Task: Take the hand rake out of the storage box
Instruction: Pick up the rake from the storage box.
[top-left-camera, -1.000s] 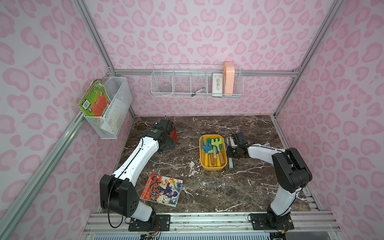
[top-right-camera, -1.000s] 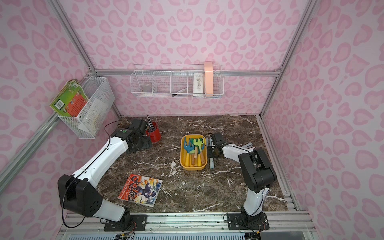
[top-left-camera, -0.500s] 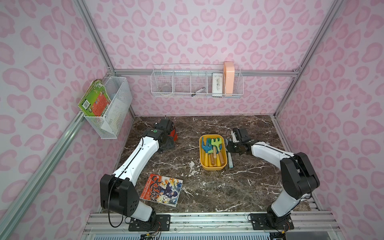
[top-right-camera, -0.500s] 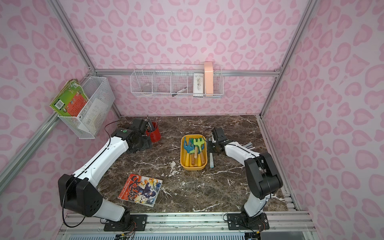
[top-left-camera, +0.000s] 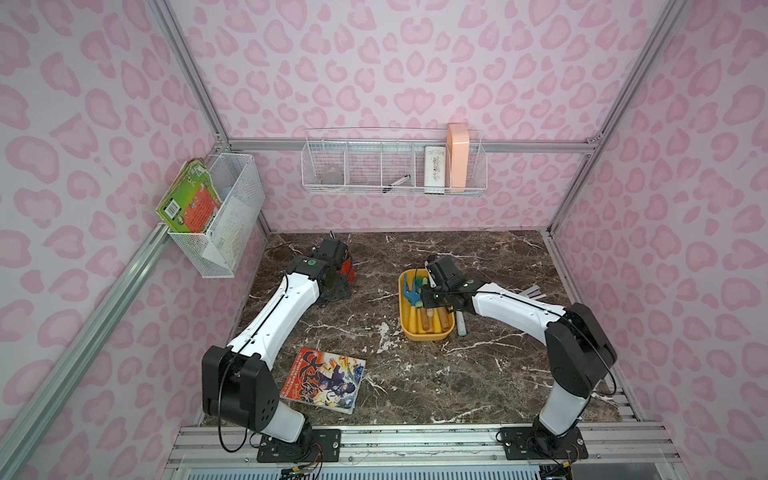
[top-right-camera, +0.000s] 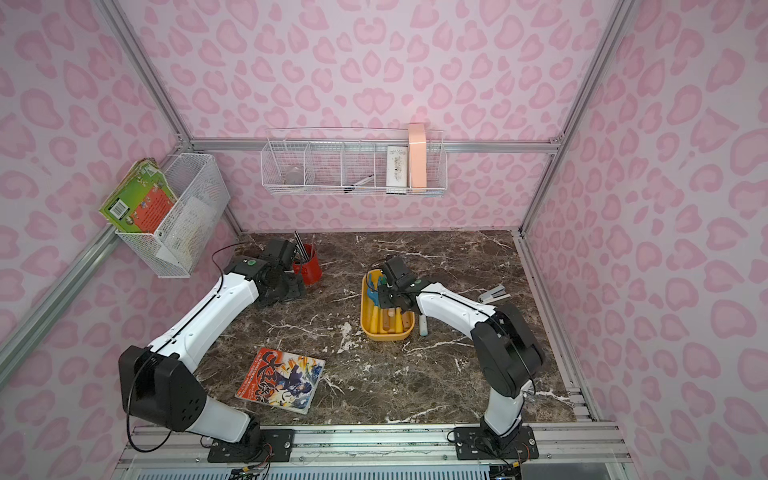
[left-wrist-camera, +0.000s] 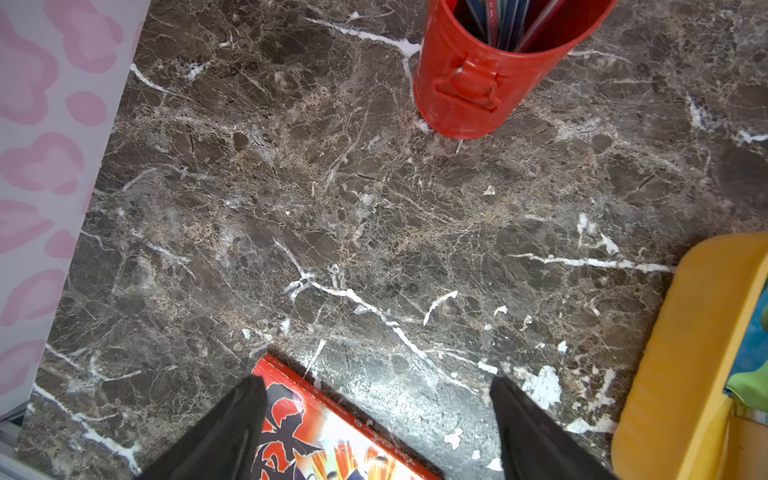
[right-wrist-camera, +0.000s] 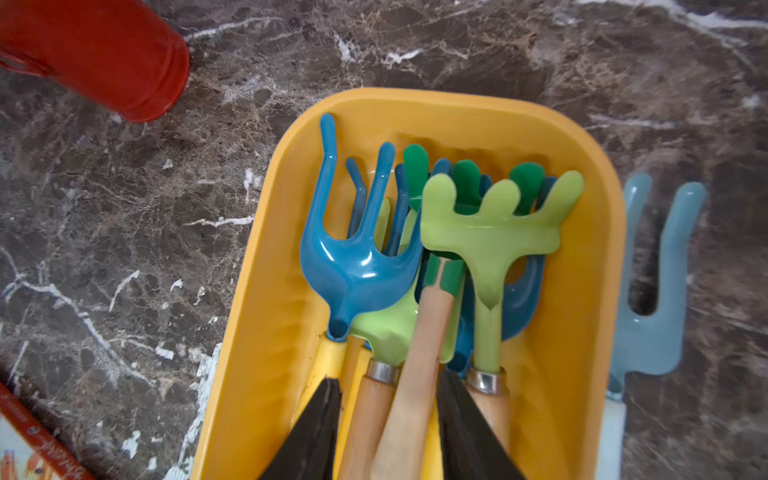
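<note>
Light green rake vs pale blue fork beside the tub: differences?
The light green rake lies inside the yellow tub, on other tools; the pale blue fork lies on the table outside it. The rake has a wide head with four short rounded teeth; the fork has long narrow prongs. The rake's handle is wood; the fork's is whitish. Both heads point the same way.

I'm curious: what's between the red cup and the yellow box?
Nothing: just bare marble table between the red cup and the yellow box, in the left wrist view.
</note>
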